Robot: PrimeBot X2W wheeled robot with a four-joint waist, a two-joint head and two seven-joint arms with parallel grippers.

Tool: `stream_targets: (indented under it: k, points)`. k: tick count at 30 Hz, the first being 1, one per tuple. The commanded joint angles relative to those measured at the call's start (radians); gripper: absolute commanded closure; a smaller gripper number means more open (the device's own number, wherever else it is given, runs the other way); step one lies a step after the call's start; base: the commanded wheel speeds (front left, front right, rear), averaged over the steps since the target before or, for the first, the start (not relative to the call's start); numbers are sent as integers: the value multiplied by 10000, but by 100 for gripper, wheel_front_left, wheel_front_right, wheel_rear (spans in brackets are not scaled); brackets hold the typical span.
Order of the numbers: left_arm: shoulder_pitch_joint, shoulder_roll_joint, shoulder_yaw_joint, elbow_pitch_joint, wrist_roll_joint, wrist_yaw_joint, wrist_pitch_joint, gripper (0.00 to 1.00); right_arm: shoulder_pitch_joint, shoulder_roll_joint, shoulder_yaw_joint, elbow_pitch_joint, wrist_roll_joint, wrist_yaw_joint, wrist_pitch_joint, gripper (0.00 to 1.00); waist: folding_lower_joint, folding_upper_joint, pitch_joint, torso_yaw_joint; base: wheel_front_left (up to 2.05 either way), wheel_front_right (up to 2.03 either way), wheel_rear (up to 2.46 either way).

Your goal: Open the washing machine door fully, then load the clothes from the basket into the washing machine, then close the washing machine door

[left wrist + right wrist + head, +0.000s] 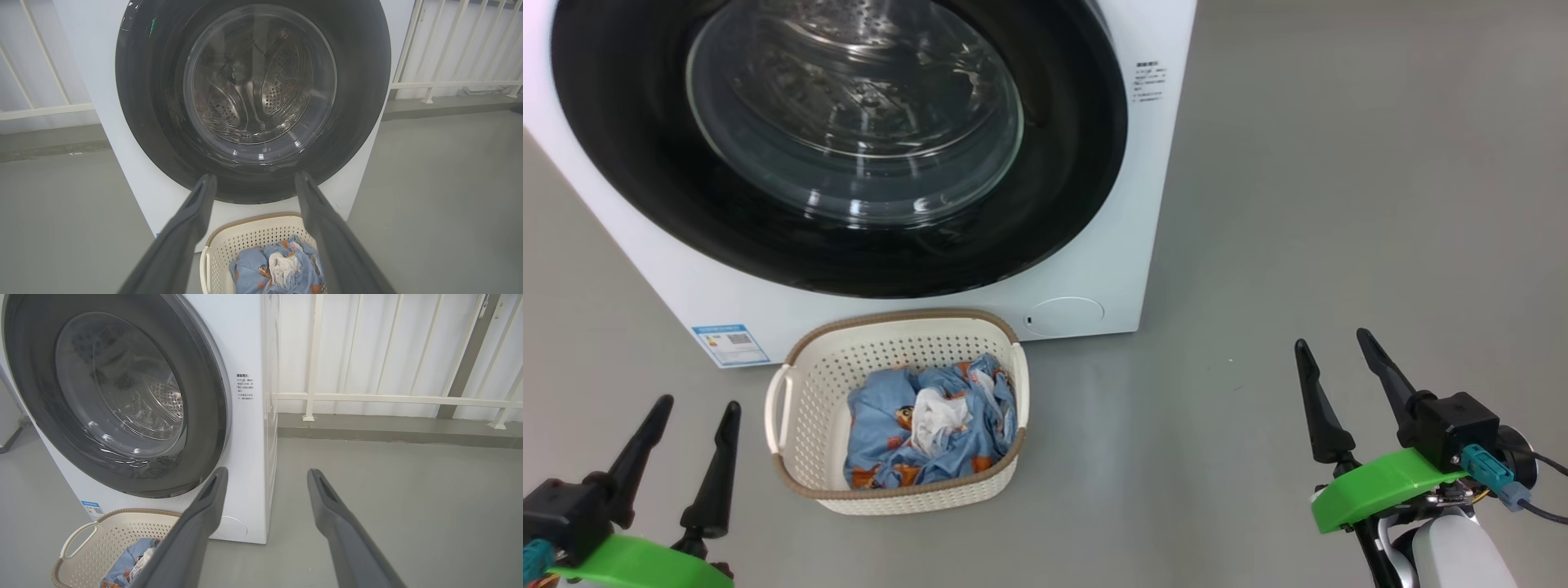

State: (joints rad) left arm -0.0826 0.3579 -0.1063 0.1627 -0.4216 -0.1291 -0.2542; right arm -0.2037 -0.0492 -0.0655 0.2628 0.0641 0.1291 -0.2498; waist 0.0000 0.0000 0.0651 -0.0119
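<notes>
As the washing machine (pixel 1094 269) stands with its round black door (pixel 849 139) shut, a basket (pixel 817 408) sits on the floor (pixel 1298 204) just before it.
Blue printed clothes (pixel 878 425) and a small white garment (pixel 935 420) lie heaped inside; the left pincer (pixel 699 403) and right pincer (pixel 1331 338) hang low on either side, both spread open and empty.

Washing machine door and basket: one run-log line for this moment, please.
washing machine door: shut | clothes: in basket | left gripper: jaws open, empty | right gripper: jaws open, empty
</notes>
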Motion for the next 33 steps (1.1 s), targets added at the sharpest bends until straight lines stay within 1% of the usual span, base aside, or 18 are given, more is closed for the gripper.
stream_targets:
  k: [1, 13, 33]
  points:
    - [-410, 369, 404, -247, -119, -16, -76, 0, -308, -10, 258, -282, 47, 16, -120, 0, 0, 0, 26, 6, 48, 48, -95]
    - [-417, 324, 438, -246, -159, -16, -76, 0, -317, -10, 246, -296, 50, 16, -120, 0, 0, 0, 62, 25, 10, 10, -20]
    - [-184, 23, 583, -168, -55, -16, -76, 0, -267, -10, 274, -223, 223, 16, -120, 0, 0, 0, -102, 82, 0, 0, 0]
